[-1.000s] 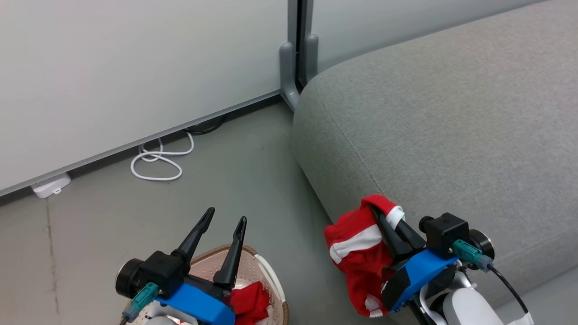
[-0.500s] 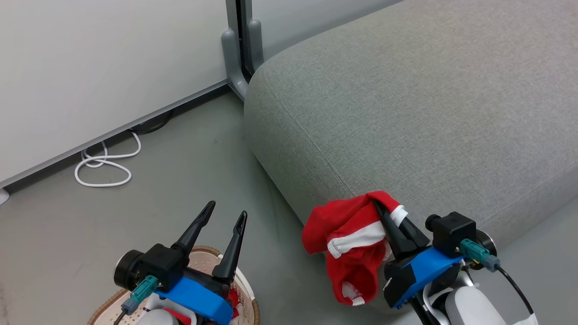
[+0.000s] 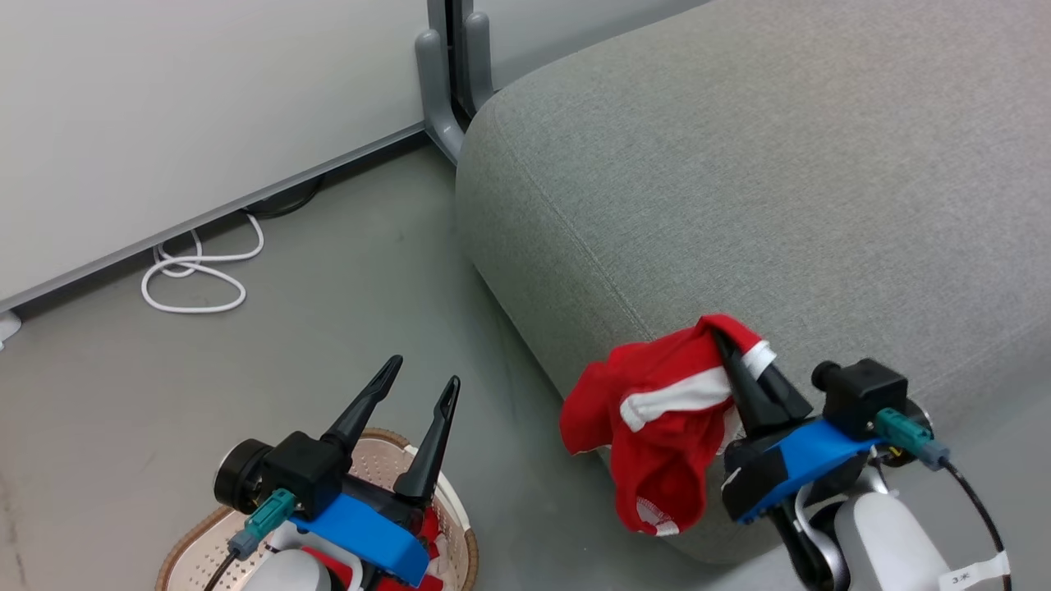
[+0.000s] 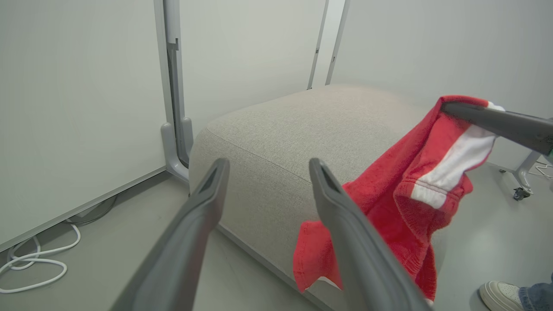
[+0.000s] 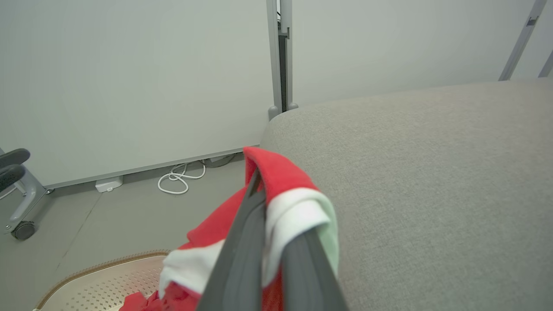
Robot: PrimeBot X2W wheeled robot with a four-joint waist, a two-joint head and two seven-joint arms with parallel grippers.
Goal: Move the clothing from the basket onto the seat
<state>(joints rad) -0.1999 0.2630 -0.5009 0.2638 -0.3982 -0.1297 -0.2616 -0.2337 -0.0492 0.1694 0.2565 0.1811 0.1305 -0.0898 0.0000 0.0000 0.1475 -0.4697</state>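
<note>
Pinches one red garment (image 3: 657,410) in the right gripper (image 3: 727,345), jaws closed tight on a fold beside the white stripe. Holds that cloth clear of the floor, bunched and drooping to the left of the fingers, right at the front edge of the grey sofa (image 3: 780,205). Hangs it against the sofa's upright face, not on the cushion top; cannot tell whether fabric and upholstery touch.

Carries nothing in the left gripper (image 3: 424,371), fingers spread wide apart and pointing up the head view, poised above the basket (image 3: 371,464). Finds that basket on the grey floor at the lower left of the head view, apart from the sofa, with a scrap of a second red garment (image 3: 427,525) inside, partly hidden by the blue wrist mount.

Looks, from the left wrist, between the open fingers onto the sofa's rounded corner, with the held garment off to the right. Takes in a looped white cable (image 3: 193,283) along the wall and a pale shoe (image 4: 497,293) at the lower right corner of the left wrist view.
</note>
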